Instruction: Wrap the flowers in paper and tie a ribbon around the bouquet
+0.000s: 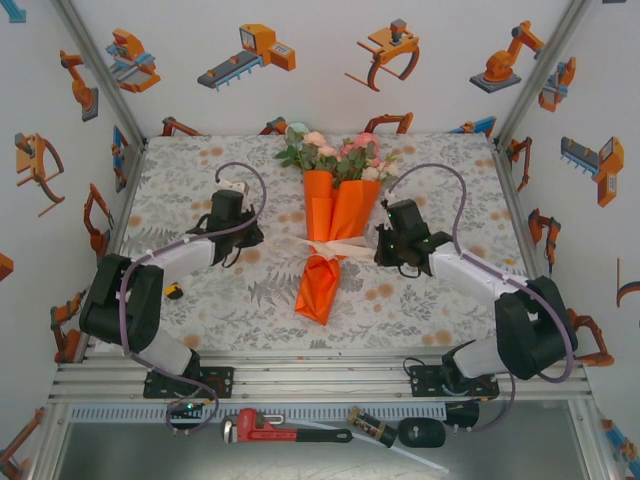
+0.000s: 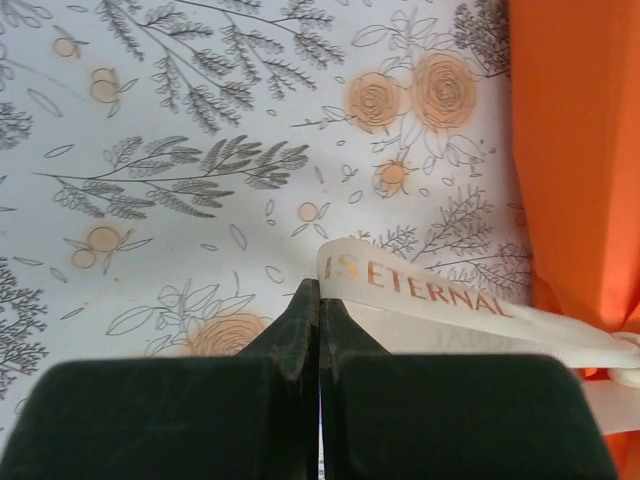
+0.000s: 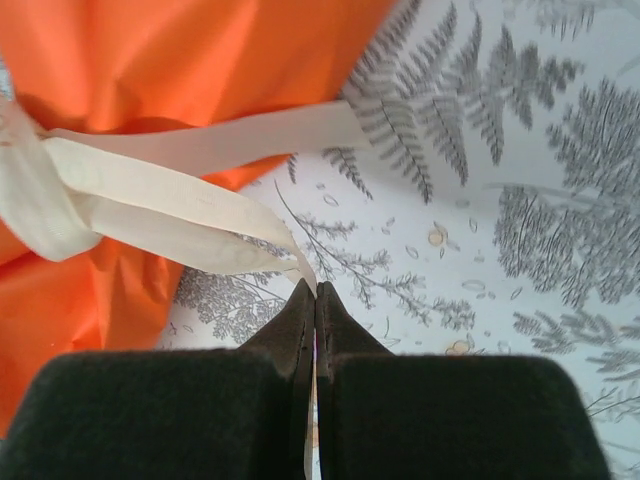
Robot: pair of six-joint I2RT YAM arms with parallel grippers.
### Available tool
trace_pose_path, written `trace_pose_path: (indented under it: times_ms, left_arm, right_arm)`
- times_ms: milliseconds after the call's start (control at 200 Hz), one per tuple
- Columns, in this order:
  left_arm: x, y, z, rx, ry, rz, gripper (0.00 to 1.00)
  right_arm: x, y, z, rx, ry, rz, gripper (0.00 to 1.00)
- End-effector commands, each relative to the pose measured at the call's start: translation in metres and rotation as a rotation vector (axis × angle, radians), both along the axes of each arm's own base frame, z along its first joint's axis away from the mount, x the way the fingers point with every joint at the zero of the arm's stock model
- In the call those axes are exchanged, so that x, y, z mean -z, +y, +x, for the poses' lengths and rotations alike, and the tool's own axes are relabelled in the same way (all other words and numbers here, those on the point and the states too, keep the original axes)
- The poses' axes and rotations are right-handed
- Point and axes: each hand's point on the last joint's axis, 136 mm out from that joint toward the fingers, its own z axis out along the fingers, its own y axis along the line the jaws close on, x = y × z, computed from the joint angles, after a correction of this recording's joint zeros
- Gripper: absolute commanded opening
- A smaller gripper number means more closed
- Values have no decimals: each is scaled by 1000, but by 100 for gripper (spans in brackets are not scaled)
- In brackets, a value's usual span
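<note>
Ribbon [image 3: 170,190]: thin, floppy, slick satin, so grip tails flat; left gripper [image 2: 319,295] and right gripper [image 3: 314,295] each pinch one beside the bouquet [image 1: 330,215].

White walls [image 1: 330,100] with orange robot stickers [image 1: 248,55] enclose a floral-print tablecloth [image 1: 200,290] in even light.

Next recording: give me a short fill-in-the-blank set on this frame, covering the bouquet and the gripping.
1. The paper wrapped around the flowers is ___ in colour.
2. The ribbon bears printed letters reading "IS ___".
3. The right gripper is ___ on one end of the ribbon.

Missing words: orange; ETERNAL; shut.
</note>
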Motion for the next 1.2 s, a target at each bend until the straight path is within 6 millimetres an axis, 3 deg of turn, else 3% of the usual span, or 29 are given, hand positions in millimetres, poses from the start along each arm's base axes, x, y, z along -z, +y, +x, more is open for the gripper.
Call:
trace_pose_path:
  times_ms: [0, 95, 240, 360, 421, 566, 701, 781, 951, 1196]
  left_arm:
    - [-2, 14, -2, -42, -5, 8, 0]
    - [-1, 13, -3, -35, 0, -7, 0]
    - [-22, -20, -6, 135, -70, -114, 7]
    - [-47, -26, -13, 183, -155, -124, 19]
    - [-64, -29, -20, 207, -198, -129, 27]
    - [-87, -43, -56, 265, -292, -54, 29]
    - [-76, -78, -106, 569, -353, 55, 29]
    - [-64, -92, -123, 718, -383, 144, 30]
    - [-57, -117, -129, 882, -432, 143, 34]
    - [-23, -137, -118, 953, -307, 137, 35]
  right_arm:
    - [3, -19, -1, 143, 12, 21, 0]
    - [6, -28, -3, 180, 23, 36, 0]
    - [-11, -2, 3, 71, -6, 143, 0]
    - [-23, 12, 9, 28, -18, 199, 0]
    - [-27, 14, 12, 29, -23, 201, 0]
    - [-31, 12, 15, 27, -35, 181, 0]
    - [-30, 13, 16, 13, -36, 172, 0]
    - [-29, 15, 17, 5, -29, 171, 0]
    - [-31, 19, 19, -8, -22, 179, 0]
    - [-33, 18, 19, -7, -27, 178, 0]
